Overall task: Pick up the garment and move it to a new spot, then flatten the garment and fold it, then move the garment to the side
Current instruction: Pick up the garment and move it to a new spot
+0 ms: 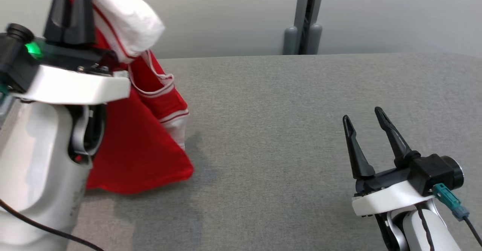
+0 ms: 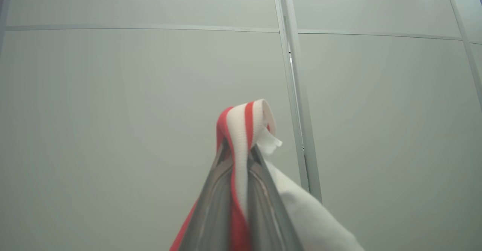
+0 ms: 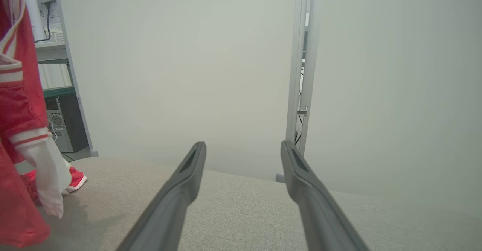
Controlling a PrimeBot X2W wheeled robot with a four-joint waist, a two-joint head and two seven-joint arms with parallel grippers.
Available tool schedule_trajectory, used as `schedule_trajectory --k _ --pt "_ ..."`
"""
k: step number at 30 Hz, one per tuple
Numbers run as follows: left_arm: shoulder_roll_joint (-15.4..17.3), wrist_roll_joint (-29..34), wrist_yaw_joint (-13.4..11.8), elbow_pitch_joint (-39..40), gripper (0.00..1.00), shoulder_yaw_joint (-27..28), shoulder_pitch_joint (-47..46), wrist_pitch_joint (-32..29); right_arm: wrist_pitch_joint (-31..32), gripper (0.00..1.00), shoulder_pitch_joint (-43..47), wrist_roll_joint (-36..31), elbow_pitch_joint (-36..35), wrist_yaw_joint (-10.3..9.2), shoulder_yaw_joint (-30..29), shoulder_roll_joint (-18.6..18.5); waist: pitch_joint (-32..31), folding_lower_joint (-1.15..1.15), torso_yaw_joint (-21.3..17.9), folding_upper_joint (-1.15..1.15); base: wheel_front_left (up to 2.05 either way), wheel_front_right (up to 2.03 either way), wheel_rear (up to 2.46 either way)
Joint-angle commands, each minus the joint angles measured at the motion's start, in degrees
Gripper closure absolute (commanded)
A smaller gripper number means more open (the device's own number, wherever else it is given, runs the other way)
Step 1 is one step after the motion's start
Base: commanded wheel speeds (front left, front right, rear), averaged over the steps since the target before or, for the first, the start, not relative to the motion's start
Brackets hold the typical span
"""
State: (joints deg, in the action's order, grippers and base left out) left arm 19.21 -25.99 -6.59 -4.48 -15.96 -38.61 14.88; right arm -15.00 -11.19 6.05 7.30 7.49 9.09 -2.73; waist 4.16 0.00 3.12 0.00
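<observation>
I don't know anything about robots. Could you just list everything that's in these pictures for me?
garment: one, red with white sleeves and striped trim, hanging at the left, its lower edge down by the table
table: one, grey fabric top, across the foreground
wall: pale panels, behind the table
post: one, grey, upright against the wall behind the table's far edge
shelf unit: one, grey frame holding equipment, beyond the table's left end in the right wrist view
left gripper: one, dark fingers, raised at the left, shut on the garment's striped band
right gripper: one, dark fingers, low at the right above the table, open and holding nothing
</observation>
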Motion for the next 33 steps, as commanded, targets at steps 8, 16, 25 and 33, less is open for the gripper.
schedule_trajectory --k 8,16,25,33 --pt "-5.97 1.98 1.15 4.81 1.00 -2.28 2.42 0.28 -0.30 0.00 -1.91 -1.16 -1.09 0.00 -1.72 -0.35 1.92 0.00 -6.34 0.00 0.00 0.00 0.00" --pt "-11.82 4.10 3.27 4.08 1.00 -3.77 0.51 0.28 -0.30 0.00 -3.94 -0.73 -2.22 0.00 -3.97 -0.34 6.11 0.00 -15.99 0.00 0.00 0.00 0.00" --pt "-14.07 9.19 4.48 -3.08 1.00 -5.10 -2.84 0.25 -0.28 0.00 -5.08 2.00 -2.86 0.00 -4.34 -0.31 11.44 0.00 -24.93 0.00 0.00 0.00 0.00" --pt "-14.50 15.44 4.48 -15.60 1.00 -8.60 -1.42 0.26 -0.18 0.00 -5.28 3.48 -2.59 0.00 -3.25 -0.29 13.98 0.00 -30.06 0.00 0.00 0.00 0.00"
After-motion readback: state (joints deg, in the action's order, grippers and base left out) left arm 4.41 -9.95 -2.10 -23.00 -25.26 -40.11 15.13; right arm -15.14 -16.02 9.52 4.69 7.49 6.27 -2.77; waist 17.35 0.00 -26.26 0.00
